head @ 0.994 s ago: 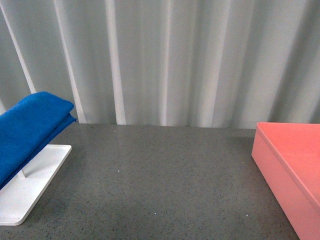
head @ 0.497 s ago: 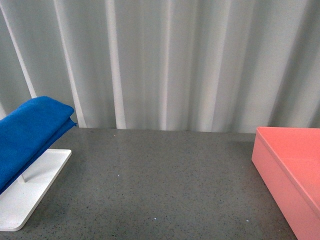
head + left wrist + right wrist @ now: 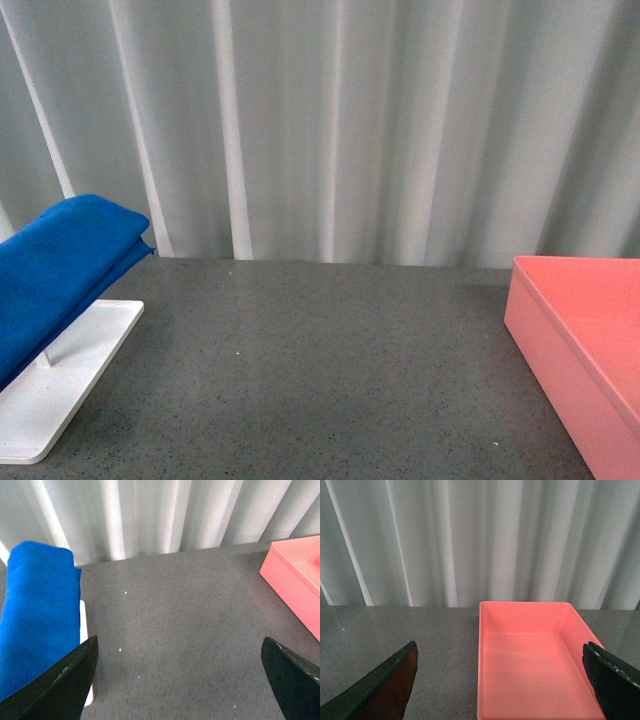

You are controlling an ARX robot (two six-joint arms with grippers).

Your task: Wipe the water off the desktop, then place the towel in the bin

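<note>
The blue towel lies folded over a white stand at the left of the dark grey desktop. The pink bin stands at the right and is empty inside. Neither arm shows in the front view. In the left wrist view, my left gripper is open and empty above the bare desktop, with the towel to one side and the bin to the other. In the right wrist view, my right gripper is open and empty, with the bin between its fingers.
A pale grey pleated curtain hangs right behind the desktop's far edge. The white stand's flat base reaches toward the front left. Small light specks show on the desktop; I cannot tell any water.
The front view has shifted slightly, so the desktop, towel and bin sit a little lower in the picture. Nothing on the desktop has moved.
</note>
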